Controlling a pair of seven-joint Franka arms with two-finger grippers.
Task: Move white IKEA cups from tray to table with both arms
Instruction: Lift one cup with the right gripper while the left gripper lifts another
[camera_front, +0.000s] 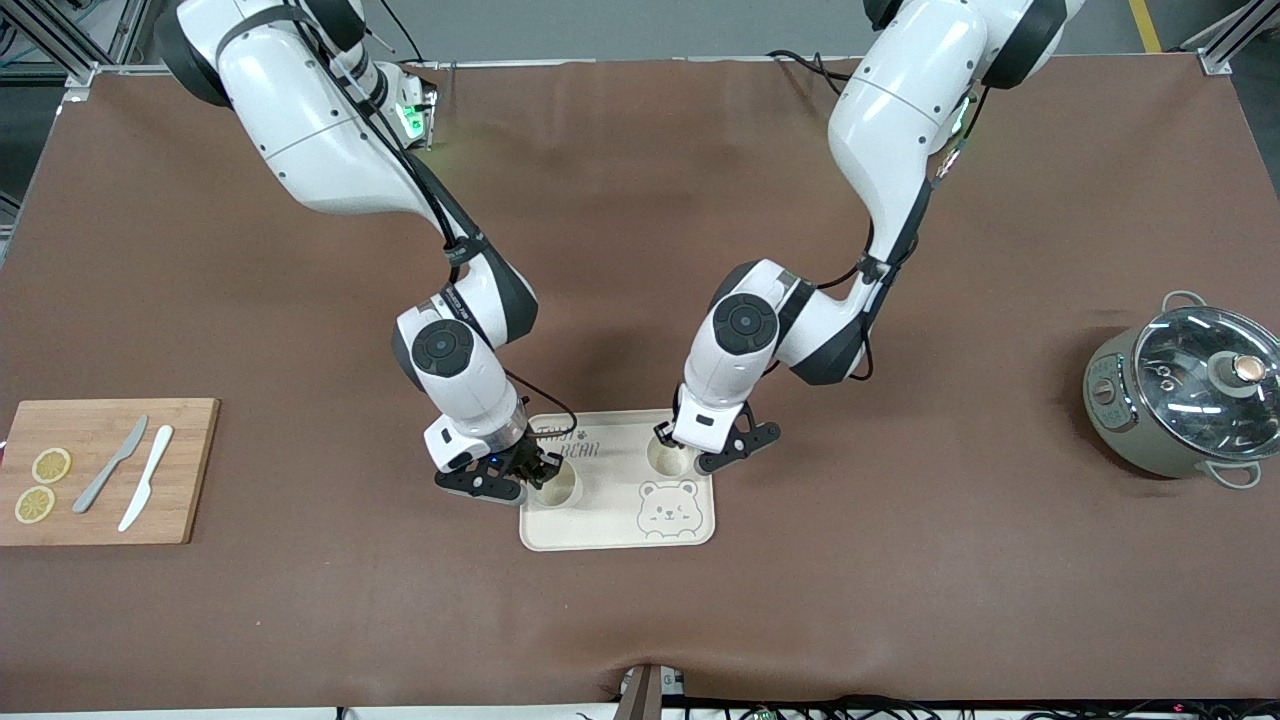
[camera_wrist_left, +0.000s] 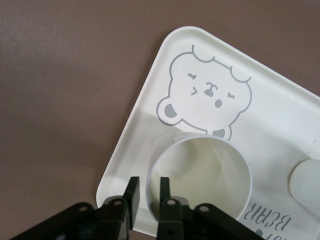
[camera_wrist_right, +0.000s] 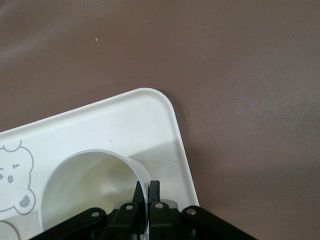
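Two white cups stand upright on a cream tray (camera_front: 600, 525) with a bear drawing. One cup (camera_front: 559, 487) is at the tray's right-arm end. My right gripper (camera_front: 522, 470) is shut on its wall, one finger inside and one outside; the right wrist view shows the gripper (camera_wrist_right: 145, 192) pinching the cup's wall (camera_wrist_right: 90, 180). The other cup (camera_front: 670, 460) stands toward the left-arm end, farther from the front camera than the bear. My left gripper (camera_front: 676, 442) straddles its rim. In the left wrist view the gripper (camera_wrist_left: 148, 192) is open, with gaps on both sides of the cup's wall (camera_wrist_left: 200, 172).
A wooden board (camera_front: 185, 470) with two lemon slices and two knives lies at the right arm's end of the table. A grey-green pot with a glass lid (camera_front: 1185, 395) stands at the left arm's end. Brown table mat surrounds the tray.
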